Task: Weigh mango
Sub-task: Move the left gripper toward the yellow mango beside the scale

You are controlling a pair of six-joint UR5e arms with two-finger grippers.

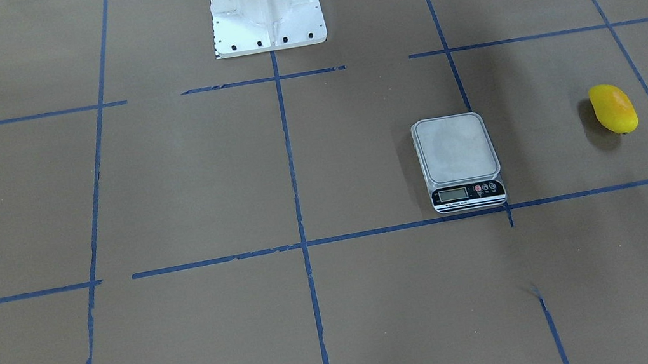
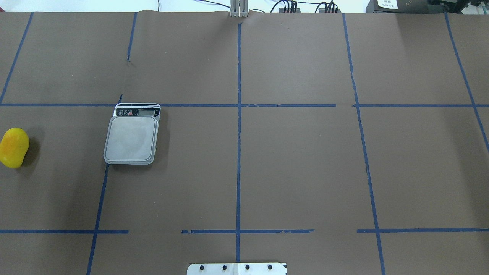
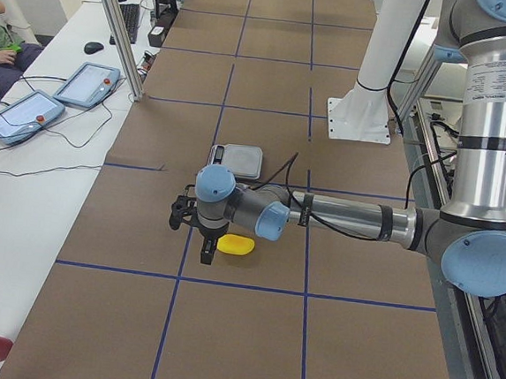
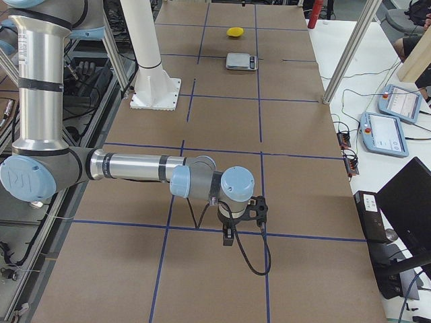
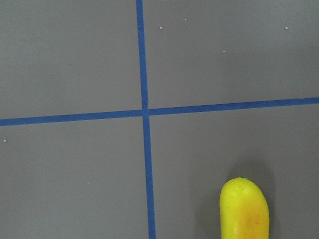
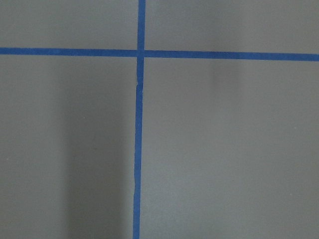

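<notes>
The mango [image 2: 14, 147] lies on its side on the brown desk [image 2: 305, 172], far over on the robot's left half and close to the desk's left end. It touches only the desk. In the left wrist view its rounded yellow end [image 5: 244, 209] shows at the bottom edge, to the right of a crossing of blue tape [image 5: 144, 112].

The scale [image 2: 131, 137] stands on the same half, nearer to the middle and well apart from the mango. Its grey platform is toward the robot and its dark display strip [image 2: 137, 111] is away from it, just at a tape line.

The left arm [image 3: 348, 220] reaches out high over the desk, and the left jaws hang just beside the mango, on the side away from the scale. Only a small black part of them shows at the edge of the front view, so it cannot be told if they are spread or pressed together.

The right arm [image 4: 135, 167] reaches over the other half, well apart from the mango and the scale. The state of the right jaws cannot be told either. The white base [image 1: 266, 7] stands at the middle of the robot's edge.
</notes>
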